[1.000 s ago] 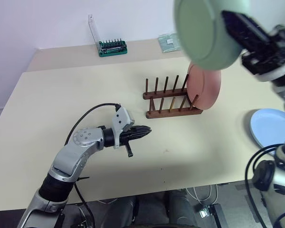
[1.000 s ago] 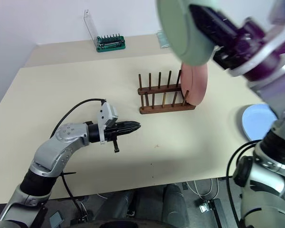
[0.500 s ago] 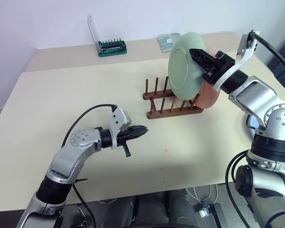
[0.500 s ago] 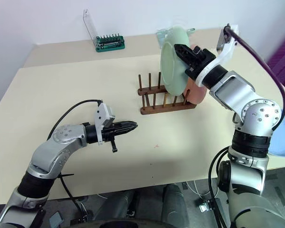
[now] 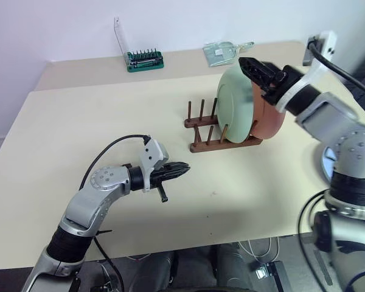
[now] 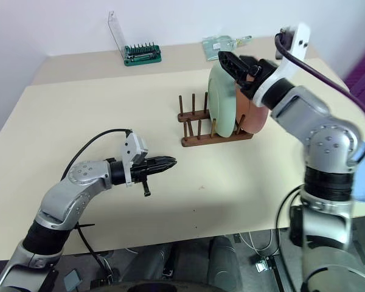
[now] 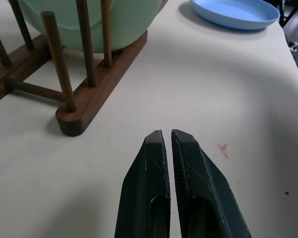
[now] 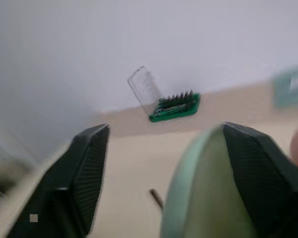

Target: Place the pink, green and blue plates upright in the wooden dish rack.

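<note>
The right end effector [image 8: 161, 173] gapes wide over the racked green plate [image 5: 234, 104]; the left end effector [image 7: 170, 148] is pinched closed, empty.

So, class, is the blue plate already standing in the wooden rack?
No: the blue plate lies flat on the table, apart from the wooden rack.

A pale cream desk [image 5: 79, 121] filled most of the scene, its surface matte and evenly lit, with a small reddish mark [image 7: 222, 148] on it. A second, slightly darker beige surface [image 5: 85, 72] butted against its far edge and met a plain white wall [image 5: 61, 24]. Cables [image 5: 258, 252] hung below the near edge.
</note>
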Controlling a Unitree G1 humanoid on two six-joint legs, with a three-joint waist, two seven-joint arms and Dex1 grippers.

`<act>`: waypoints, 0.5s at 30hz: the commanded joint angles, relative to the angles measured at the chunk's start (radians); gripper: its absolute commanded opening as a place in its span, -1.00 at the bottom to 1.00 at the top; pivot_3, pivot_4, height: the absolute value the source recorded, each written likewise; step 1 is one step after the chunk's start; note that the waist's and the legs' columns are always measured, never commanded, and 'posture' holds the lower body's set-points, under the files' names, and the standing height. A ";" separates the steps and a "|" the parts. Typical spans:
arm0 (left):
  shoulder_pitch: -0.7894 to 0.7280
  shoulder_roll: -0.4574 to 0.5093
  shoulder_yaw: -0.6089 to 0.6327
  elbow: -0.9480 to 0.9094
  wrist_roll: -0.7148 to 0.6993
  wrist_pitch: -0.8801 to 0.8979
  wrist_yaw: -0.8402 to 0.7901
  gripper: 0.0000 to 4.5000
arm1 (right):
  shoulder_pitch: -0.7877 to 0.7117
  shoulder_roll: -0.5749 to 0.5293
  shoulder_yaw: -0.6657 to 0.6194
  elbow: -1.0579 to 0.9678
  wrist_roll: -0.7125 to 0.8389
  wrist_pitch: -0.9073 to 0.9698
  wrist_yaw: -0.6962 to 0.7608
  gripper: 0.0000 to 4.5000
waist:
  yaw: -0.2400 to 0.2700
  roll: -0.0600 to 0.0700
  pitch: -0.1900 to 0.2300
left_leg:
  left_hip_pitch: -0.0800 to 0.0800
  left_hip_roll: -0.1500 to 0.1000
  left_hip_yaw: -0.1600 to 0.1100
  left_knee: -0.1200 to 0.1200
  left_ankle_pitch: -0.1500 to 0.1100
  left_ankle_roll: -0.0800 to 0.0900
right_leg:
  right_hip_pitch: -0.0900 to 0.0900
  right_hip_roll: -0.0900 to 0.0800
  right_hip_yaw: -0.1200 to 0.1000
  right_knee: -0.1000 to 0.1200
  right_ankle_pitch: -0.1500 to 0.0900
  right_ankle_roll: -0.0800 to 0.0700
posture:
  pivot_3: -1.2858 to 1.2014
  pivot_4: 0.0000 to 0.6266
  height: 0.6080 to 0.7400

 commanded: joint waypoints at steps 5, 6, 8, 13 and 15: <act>-0.015 -0.010 -0.036 -0.044 -0.008 -0.011 -0.018 -0.90 | 0.452 -0.331 -0.419 -0.026 -0.186 -0.008 0.409 0.85 | 0.018 -0.003 0.000 | 0.001 0.000 0.001 0.000 -0.001 0.002 | 0.002 -0.001 0.000 -0.002 0.000 0.000 | 0.03 -0.52 0.97; -0.018 -0.011 -0.043 -0.040 -0.007 -0.014 -0.024 -0.90 | 0.552 -0.339 -0.476 -0.033 -0.204 0.024 0.432 0.99 | 0.023 -0.003 0.000 | 0.001 0.000 0.001 0.001 -0.001 0.002 | 0.002 -0.001 0.000 -0.002 0.000 0.000 | 0.03 -0.52 0.97; -0.023 -0.010 -0.052 -0.034 -0.008 -0.017 -0.036 -0.90 | 0.726 -0.342 -0.526 -0.083 -0.248 0.054 0.484 0.99 | 0.024 -0.002 0.000 | 0.002 0.000 0.003 0.001 -0.001 0.002 | 0.002 -0.001 0.001 -0.001 0.000 0.000 | 0.03 -0.52 0.97; -0.045 -0.014 -0.076 -0.002 0.008 -0.035 -0.063 -0.90 | 0.914 -0.248 -0.453 -0.152 -0.387 0.110 0.337 0.99 | 0.011 -0.001 -0.001 | 0.005 0.003 0.006 0.000 -0.003 0.005 | 0.003 0.001 0.004 0.000 0.000 0.000 | 0.03 -0.52 0.97; -0.053 -0.018 -0.077 0.002 0.006 -0.034 -0.066 -0.90 | 0.912 -0.204 -0.419 -0.132 -0.425 0.128 0.280 0.99 | 0.012 -0.001 0.000 | 0.005 0.003 0.005 0.001 -0.003 0.004 | 0.003 0.001 0.004 0.000 0.001 0.000 | 0.03 -0.52 0.97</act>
